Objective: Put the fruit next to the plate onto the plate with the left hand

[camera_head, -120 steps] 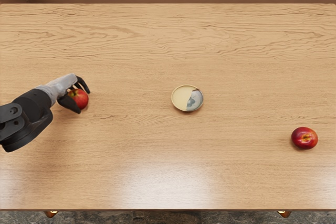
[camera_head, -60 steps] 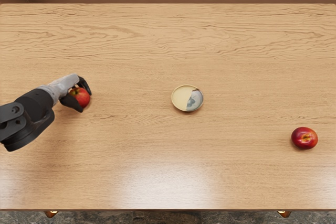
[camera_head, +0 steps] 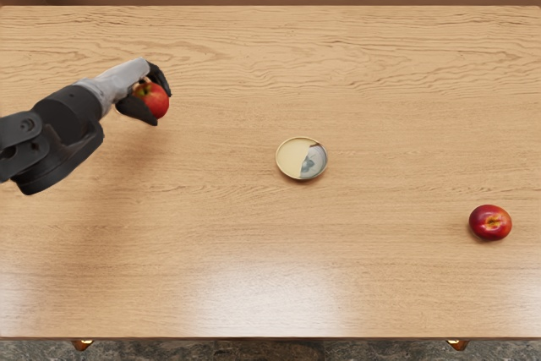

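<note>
My left hand (camera_head: 149, 95) comes in from the left edge and is shut on a red apple (camera_head: 155, 99), which it holds above the table, left of centre. A small round plate (camera_head: 302, 158) in tan and grey lies near the table's middle, well to the right of the hand and lower in the picture. A second red apple (camera_head: 490, 221) rests on the table at the far right. The right arm does not show.
The wooden table (camera_head: 270, 259) fills the view, with a brown wall behind its far edge. The left forearm (camera_head: 51, 128) reaches over the table's left side.
The left hand closed its fingers on the apple at the table's left, then lifted it up and to the right. The plate and the other apple have stayed put.
</note>
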{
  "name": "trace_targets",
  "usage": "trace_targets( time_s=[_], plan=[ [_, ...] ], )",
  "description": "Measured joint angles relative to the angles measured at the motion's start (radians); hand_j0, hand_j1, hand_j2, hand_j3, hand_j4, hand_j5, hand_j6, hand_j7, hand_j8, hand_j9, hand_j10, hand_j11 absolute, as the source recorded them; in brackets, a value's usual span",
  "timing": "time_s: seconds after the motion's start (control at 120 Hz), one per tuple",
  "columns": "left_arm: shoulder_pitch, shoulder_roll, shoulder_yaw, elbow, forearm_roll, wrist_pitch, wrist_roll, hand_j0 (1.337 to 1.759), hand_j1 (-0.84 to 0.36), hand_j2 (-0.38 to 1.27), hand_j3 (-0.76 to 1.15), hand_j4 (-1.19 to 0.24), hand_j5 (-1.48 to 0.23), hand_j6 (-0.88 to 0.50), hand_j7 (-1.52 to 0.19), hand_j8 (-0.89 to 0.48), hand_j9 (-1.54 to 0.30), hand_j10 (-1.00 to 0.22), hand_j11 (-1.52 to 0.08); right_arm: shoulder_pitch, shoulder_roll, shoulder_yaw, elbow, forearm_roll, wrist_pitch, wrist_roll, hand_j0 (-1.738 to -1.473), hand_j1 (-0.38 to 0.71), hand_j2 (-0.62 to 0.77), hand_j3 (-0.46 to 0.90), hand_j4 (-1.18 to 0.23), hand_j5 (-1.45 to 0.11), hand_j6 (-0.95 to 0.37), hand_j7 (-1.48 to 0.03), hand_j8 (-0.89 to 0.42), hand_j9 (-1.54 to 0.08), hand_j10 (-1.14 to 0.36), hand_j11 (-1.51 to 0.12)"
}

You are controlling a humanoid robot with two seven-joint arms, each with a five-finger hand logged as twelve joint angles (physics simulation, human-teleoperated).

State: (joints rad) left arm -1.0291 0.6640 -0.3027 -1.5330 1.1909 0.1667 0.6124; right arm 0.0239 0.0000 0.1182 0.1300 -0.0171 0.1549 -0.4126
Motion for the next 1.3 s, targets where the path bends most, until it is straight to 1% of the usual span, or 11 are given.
trace_targets(
  time_s=[0.15,0.283,0.408,0.567,0.667,0.733,0.8,1.058,1.183,1.242,1.3],
  plan=[
    [-0.072,-0.075,0.000,0.012,-0.040,-0.033,0.000,1.647,-0.41,0.37,0.00,-0.52,-0.99,-0.25,-0.95,-0.25,-0.94,-0.58,-0.94,0.005,0.000,0.000,-0.001,0.000,-0.001,0.000,-1.658,-0.35,0.00,0.00,0.00,0.00,0.00,0.00,0.00,0.00,0.00,0.00],
    [-0.115,-0.166,0.000,0.046,-0.071,-0.074,0.000,1.646,-0.42,0.38,0.00,-0.51,-1.01,-0.24,-0.96,-0.25,-0.95,-0.57,-0.95,0.007,0.000,0.000,-0.001,0.000,-0.001,0.000,-1.658,-0.35,0.00,0.00,0.00,0.00,0.00,0.00,0.00,0.00,0.00,0.00],
    [-0.132,-0.281,0.004,0.103,-0.087,-0.101,-0.001,1.647,-0.41,0.37,0.00,-0.52,-1.01,-0.25,-0.96,-0.25,-0.95,-0.57,-0.95,0.008,0.000,0.000,-0.001,0.000,-0.002,0.000,-1.658,-0.35,0.00,0.00,0.00,0.00,0.00,0.00,0.00,0.00,0.00,0.00],
    [-0.172,-0.396,0.010,0.173,-0.095,-0.125,-0.001,1.649,-0.39,0.33,0.00,-0.52,-1.02,-0.25,-0.98,-0.24,-0.97,-0.57,-0.96,0.008,0.000,0.000,-0.001,0.000,-0.002,0.000,-1.658,-0.35,0.00,0.00,0.00,0.00,0.00,0.00,0.00,0.00,0.00,0.00],
    [-0.176,-0.458,0.011,0.207,-0.096,-0.141,-0.001,1.649,-0.39,0.34,0.00,-0.52,-1.03,-0.25,-0.99,-0.25,-0.98,-0.57,-0.97,0.010,0.000,-0.001,-0.001,-0.001,-0.002,0.000,-1.658,-0.35,0.00,0.00,0.00,0.00,0.00,0.00,0.00,0.00,0.00,0.00],
    [-0.181,-0.533,0.012,0.239,-0.095,-0.155,-0.001,1.649,-0.38,0.33,0.00,-0.52,-1.03,-0.25,-0.99,-0.25,-0.98,-0.57,-0.97,0.012,0.000,-0.001,-0.001,-0.001,-0.002,0.000,-1.658,-0.35,0.00,0.00,0.00,0.00,0.00,0.00,0.00,0.00,0.00,0.00],
    [-0.188,-0.577,0.013,0.272,-0.096,-0.169,-0.001,1.649,-0.39,0.33,0.00,-0.51,-1.04,-0.24,-1.00,-0.24,-0.99,-0.57,-0.98,0.013,0.000,-0.001,-0.001,-0.001,-0.002,0.000,-1.658,-0.35,0.00,0.00,0.00,0.00,0.00,0.00,0.00,0.00,0.00,0.00],
    [-0.184,-0.644,0.030,0.364,-0.088,-0.186,-0.001,1.650,-0.37,0.32,0.00,-0.54,-1.03,-0.25,-1.02,-0.24,-1.01,-0.57,-0.99,0.015,0.000,-0.001,-0.001,-0.001,-0.002,0.000,-1.658,-0.35,0.00,0.00,0.00,0.00,0.00,0.00,0.00,0.00,0.00,0.00],
    [-0.188,-0.658,0.043,0.391,-0.087,-0.188,-0.001,1.650,-0.37,0.31,0.00,-0.54,-1.03,-0.25,-1.02,-0.24,-1.01,-0.57,-0.99,0.016,0.000,-0.001,-0.001,-0.001,-0.002,0.000,-1.658,-0.35,0.00,0.00,0.00,0.00,0.00,0.00,0.00,0.00,0.00,0.00],
    [-0.190,-0.663,0.046,0.392,-0.085,-0.184,-0.001,1.651,-0.36,0.30,0.00,-0.56,-0.98,-0.27,-0.98,-0.26,-0.96,-0.58,-0.95,0.016,0.000,-0.001,-0.001,-0.001,-0.002,0.000,-1.658,-0.35,0.00,0.00,0.00,0.00,0.00,0.00,0.00,0.00,0.00,0.00],
    [-0.190,-0.664,0.047,0.392,-0.084,-0.179,-0.001,1.652,-0.34,0.29,0.00,-0.55,-0.91,-0.32,-0.91,-0.31,-0.90,-0.58,-0.89,0.016,0.000,-0.001,-0.001,-0.001,-0.002,0.000,-1.658,-0.35,0.00,0.00,0.00,0.00,0.00,0.00,0.00,0.00,0.00,0.00]
  ],
)
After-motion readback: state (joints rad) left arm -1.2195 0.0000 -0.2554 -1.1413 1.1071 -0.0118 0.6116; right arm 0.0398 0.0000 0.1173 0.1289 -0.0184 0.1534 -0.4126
